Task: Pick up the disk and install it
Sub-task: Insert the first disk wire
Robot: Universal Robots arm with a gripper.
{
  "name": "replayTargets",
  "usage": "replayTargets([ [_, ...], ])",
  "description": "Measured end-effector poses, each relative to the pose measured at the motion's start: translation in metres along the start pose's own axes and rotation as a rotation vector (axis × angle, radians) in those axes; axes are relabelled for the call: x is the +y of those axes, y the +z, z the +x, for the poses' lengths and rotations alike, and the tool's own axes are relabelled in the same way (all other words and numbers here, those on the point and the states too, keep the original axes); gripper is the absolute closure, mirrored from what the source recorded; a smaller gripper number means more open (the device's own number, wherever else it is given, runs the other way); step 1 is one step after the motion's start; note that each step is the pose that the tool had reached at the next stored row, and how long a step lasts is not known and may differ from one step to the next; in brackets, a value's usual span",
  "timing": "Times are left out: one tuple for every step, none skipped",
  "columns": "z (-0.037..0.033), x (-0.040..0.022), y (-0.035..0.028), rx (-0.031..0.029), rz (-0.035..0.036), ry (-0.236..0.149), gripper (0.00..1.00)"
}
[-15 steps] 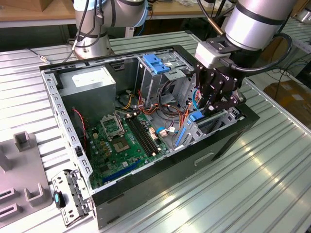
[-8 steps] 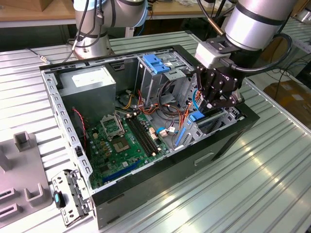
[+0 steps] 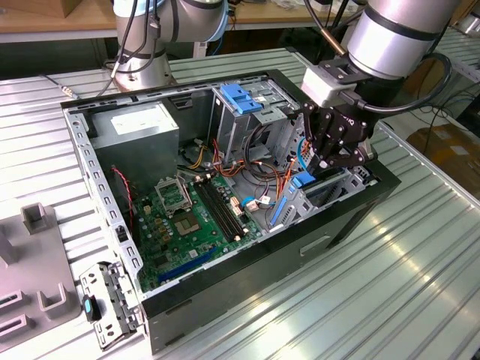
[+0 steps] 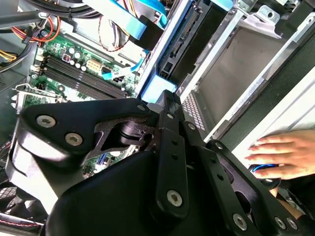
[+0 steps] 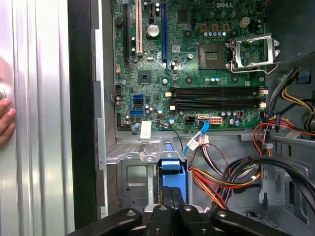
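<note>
The disk (image 5: pixel 172 172) looks free of the closed tool (image 5: pixel 172 196), sitting in the drive bay (image 5: pixel 130 179) right ahead of its tips. It's best kept square and eased in gently, clear of the cables (image 5: pixel 221 179) alongside.

Tiny white print on motherboard (image 5: pixel 147 49)

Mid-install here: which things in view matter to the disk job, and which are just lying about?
Job: disk, end effector, drive bay.
Lying about: motherboard, power supply, loose bracket on the table, person's hand.
</note>
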State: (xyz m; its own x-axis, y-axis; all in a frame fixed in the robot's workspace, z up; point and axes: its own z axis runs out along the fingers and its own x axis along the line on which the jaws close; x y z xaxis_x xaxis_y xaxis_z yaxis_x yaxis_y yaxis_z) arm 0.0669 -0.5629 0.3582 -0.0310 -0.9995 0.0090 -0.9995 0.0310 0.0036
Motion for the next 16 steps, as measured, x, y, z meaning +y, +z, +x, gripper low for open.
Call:
replayTargets([
  [0.0,0.0,0.0,0.0,0.0,0.0,0.89],
  [0.0001,0.0,0.0,0.0,0.0,0.0,0.89],
  [0.0001,0.0,0.0,0.0,0.0,0.0,0.89],
  [0.0001,-0.0002,0.0001,0.0,0.0,0.0,0.89],
  [0.0001,-0.0006,0.0,0.0001,0.0,0.0,0.89],
  [0.0001,-0.0012,0.0,0.0001,0.0,0.0,0.89],
  [0.0001,-0.0016,0.0001,0.0,0.0,0.0,0.89],
  [0.0,-0.0042,0.0001,0.0001,0.0,0.0,0.89],
  [-0.0001,-0.0064,0.0001,0.0001,-0.0001,0.0,0.89],
  [-0.0001,-0.0079,0.0001,0.0,0.0,0.0,0.89],
  [-0.0002,-0.0087,0.0002,0.0,0.0,0.0,0.89],
  [-0.0002,-0.0094,0.0001,0.0,0.0,0.0,0.89],
  [-0.0002,-0.0103,0.0001,0.0001,0.0,0.0,0.89],
  [-0.0002,-0.011,0.0001,0.0001,0.0,0.0,0.89],
  [-0.0003,-0.0122,0.0002,0.0,0.0,0.0,0.89],
  [-0.0003,-0.0126,0.0002,0.0,0.0,0.0,0.89],
])
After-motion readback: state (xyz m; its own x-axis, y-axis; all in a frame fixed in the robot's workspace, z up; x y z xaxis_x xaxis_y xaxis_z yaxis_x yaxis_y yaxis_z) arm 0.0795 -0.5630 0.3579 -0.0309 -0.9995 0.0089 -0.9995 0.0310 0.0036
